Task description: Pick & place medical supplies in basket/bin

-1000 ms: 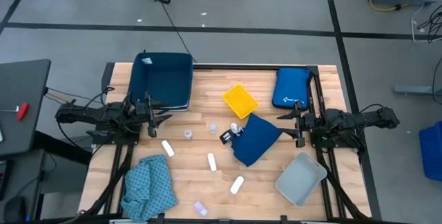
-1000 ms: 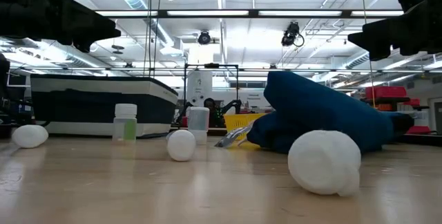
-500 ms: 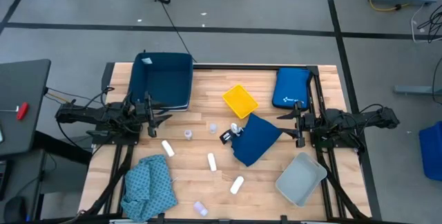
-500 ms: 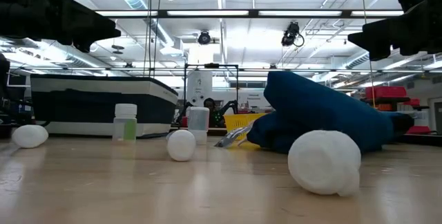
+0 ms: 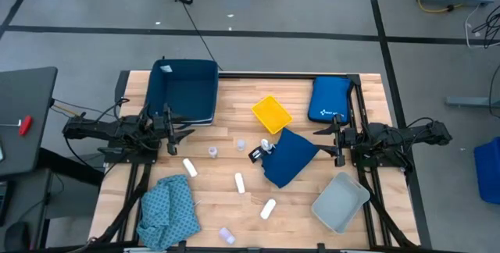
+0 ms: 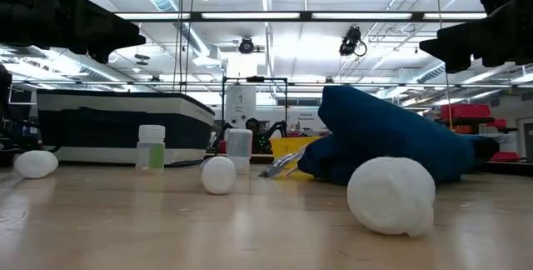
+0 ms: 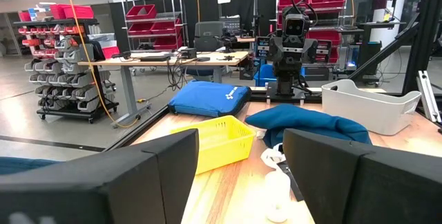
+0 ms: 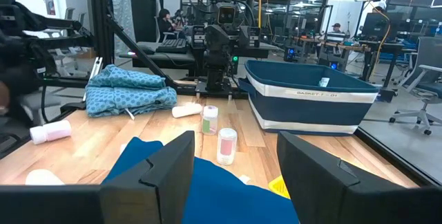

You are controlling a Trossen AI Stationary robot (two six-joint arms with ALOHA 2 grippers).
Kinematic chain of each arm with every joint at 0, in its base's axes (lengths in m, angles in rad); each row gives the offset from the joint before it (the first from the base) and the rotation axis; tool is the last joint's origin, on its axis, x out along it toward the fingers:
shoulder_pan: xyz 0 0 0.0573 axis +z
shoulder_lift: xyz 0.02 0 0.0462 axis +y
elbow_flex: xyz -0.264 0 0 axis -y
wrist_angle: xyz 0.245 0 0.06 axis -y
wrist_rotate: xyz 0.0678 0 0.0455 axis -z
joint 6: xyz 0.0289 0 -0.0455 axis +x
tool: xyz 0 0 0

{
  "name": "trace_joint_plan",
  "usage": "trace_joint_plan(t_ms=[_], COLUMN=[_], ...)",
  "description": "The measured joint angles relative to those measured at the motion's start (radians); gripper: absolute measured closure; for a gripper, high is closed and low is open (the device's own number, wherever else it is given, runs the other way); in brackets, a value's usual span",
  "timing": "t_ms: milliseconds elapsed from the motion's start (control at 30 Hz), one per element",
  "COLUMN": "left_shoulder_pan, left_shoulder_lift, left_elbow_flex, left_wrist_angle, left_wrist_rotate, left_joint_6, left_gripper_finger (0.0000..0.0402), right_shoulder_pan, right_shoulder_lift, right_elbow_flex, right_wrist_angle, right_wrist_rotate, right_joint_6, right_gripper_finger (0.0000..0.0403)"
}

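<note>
The pale wooden slatted table [image 5: 234, 159] shows whole only in the high view, with the large navy plastic bin [image 5: 184, 90] at its far left corner, the light grey plastic bin [image 5: 341, 201] at the near right corner and the small yellow mesh basket [image 5: 271, 113] between them toward the far side. The royal-blue padded pouch with white print [image 5: 329, 99] lies at the far right. The crumpled navy blue cloth [image 5: 291, 157] sits near the middle, the teal patterned cloth [image 5: 166, 208] at the near left edge. White cylindrical rolls [image 5: 239, 181] lie scattered on the bare wood between the cloths, tiny clear vials [image 5: 212, 152] beside them.

The low view shows how high the navy cloth mounds up, and that the vials stand upright. The right wrist view alone shows people seated at desks in the room behind; the left wrist view shows shelving with red bins.

The left claw [image 5: 176, 133] hangs at the table's left side, the right claw [image 5: 326, 142] at its right, both with fingers spread apart and nothing between them.

Nothing has shifted since a second ago; both arms and all supplies sit where they were.
</note>
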Motion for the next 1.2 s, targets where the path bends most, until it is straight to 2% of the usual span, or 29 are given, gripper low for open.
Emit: trace_joint_plan(t_ms=[633,867,1200], left_shoulder_pan=[0.0,0.0,0.0], left_shoulder_lift=[0.0,0.0,0.0], left_elbow_flex=[0.0,0.0,0.0], left_wrist_angle=[0.0,0.008,0.027], left_wrist_rotate=[0.0,-0.003,-0.005], left_joint_6=[0.0,-0.067,-0.134], left_gripper_finger=[0.0185,0.0185,0.0185], right_shoulder_pan=[0.0,-0.001,-0.001], right_shoulder_lift=[0.0,0.0,0.0], right_elbow_flex=[0.0,0.0,0.0], right_wrist_angle=[0.0,0.0,0.018], right_wrist_rotate=[0.0,0.0,-0.004], right_joint_6=[-0.001,-0.299,-0.345], right_gripper_finger=[0.0187,0.0187,0.0187])
